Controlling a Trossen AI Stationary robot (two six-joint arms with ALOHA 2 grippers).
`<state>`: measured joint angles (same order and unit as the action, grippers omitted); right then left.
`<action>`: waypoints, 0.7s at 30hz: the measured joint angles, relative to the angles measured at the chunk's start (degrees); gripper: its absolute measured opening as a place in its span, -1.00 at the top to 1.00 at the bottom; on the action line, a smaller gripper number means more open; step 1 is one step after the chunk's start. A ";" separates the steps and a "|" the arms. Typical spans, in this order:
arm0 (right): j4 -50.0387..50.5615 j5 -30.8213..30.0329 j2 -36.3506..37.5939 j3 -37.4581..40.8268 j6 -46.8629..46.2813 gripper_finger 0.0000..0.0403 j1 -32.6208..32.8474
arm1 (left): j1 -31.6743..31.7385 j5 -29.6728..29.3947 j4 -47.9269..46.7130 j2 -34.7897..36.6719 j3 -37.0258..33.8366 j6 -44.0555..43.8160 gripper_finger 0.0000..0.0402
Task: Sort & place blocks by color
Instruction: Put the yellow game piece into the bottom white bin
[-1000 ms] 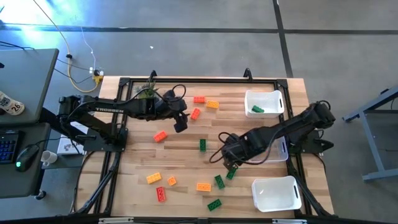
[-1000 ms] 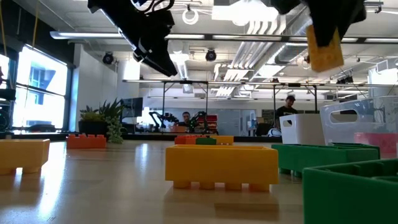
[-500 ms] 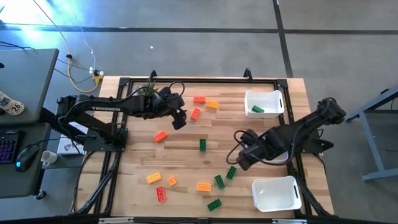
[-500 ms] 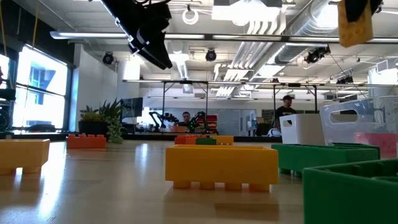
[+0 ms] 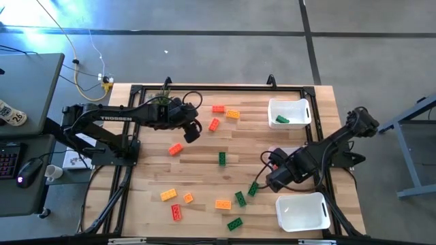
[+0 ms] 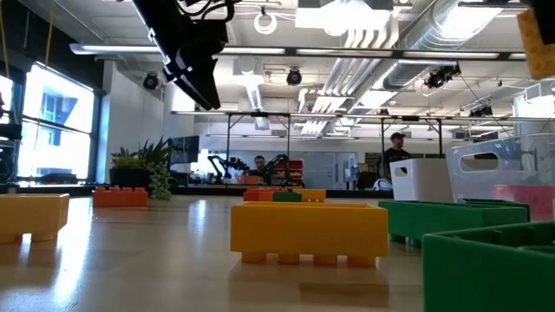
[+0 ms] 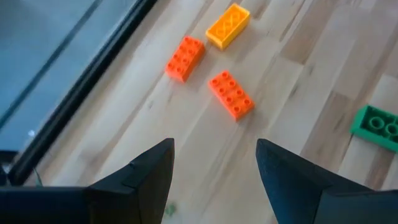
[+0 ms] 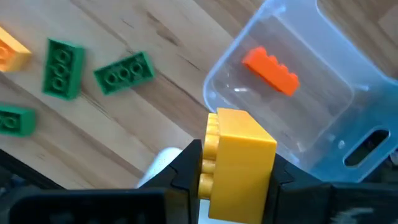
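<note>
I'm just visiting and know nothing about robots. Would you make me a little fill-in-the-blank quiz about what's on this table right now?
1. The right gripper is shut on a ____ block.
2. The clear bin in front of that gripper holds one block coloured ____.
3. The white bin at the table's far right corner holds a ____ block.
4. The left gripper is open and holds ____.

Missing words: yellow; orange; green; nothing

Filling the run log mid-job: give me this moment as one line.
right gripper: shut on yellow block, near bin holding orange block | left gripper: open, empty, above orange blocks | phase: carrying to bin
</note>
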<state>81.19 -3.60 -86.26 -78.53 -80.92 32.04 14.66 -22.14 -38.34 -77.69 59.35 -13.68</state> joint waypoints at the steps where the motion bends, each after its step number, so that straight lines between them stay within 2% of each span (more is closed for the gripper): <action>1: -0.01 0.89 0.00 0.60 -0.20 0.61 0.14 | 0.15 0.72 -0.85 0.00 0.00 -0.86 -0.06; 8: -2.28 4.38 -0.02 4.51 -1.36 0.61 0.76 | 0.37 3.99 -8.78 -0.04 0.00 -6.43 -0.06; 14: -5.16 10.25 -0.02 5.87 -1.36 0.61 1.51 | 0.37 5.32 -17.46 -0.04 0.00 -9.89 -0.06; 18: -7.12 13.63 -0.02 5.87 -2.04 0.61 3.21 | 0.37 7.69 -20.78 -0.04 0.00 -11.38 -0.06; 21: -9.17 13.93 -0.02 5.87 -4.95 0.61 5.61 | 0.35 9.57 -21.45 -0.07 -0.54 -12.64 -0.06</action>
<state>72.01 10.34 -86.28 -72.66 -85.87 37.65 15.00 -12.57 -59.79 -77.76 58.81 -26.32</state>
